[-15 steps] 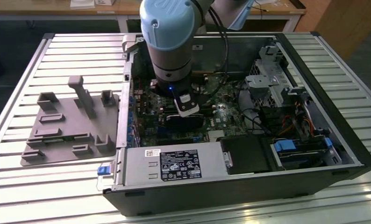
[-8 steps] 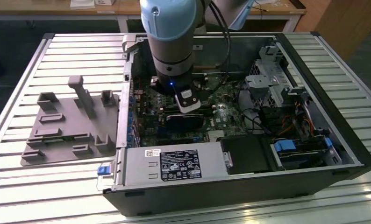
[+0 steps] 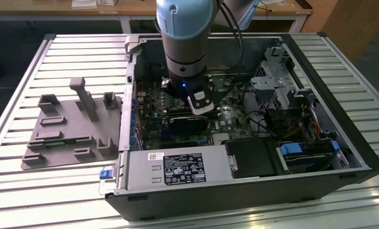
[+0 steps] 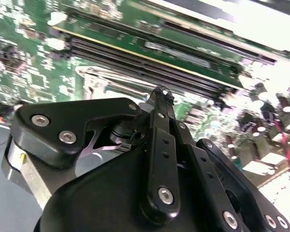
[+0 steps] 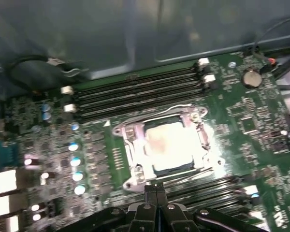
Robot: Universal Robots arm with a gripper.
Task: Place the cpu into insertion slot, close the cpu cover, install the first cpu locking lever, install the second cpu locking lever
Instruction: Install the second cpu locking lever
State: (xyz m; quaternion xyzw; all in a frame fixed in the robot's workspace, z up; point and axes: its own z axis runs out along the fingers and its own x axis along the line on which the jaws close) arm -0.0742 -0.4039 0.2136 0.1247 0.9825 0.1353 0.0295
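Glare whitens the cpu (image 5: 171,140); both wrist views blurred.

cpu (image 5: 171,145): silver, flat in insertion slot (image 5: 135,171) | cpu cover (image 5: 205,137): closed

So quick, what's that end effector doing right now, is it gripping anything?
End effector: fingers pressed together, shut, holding nothing visible. It hangs beside the cpu cover, which lies closed over the cpu.
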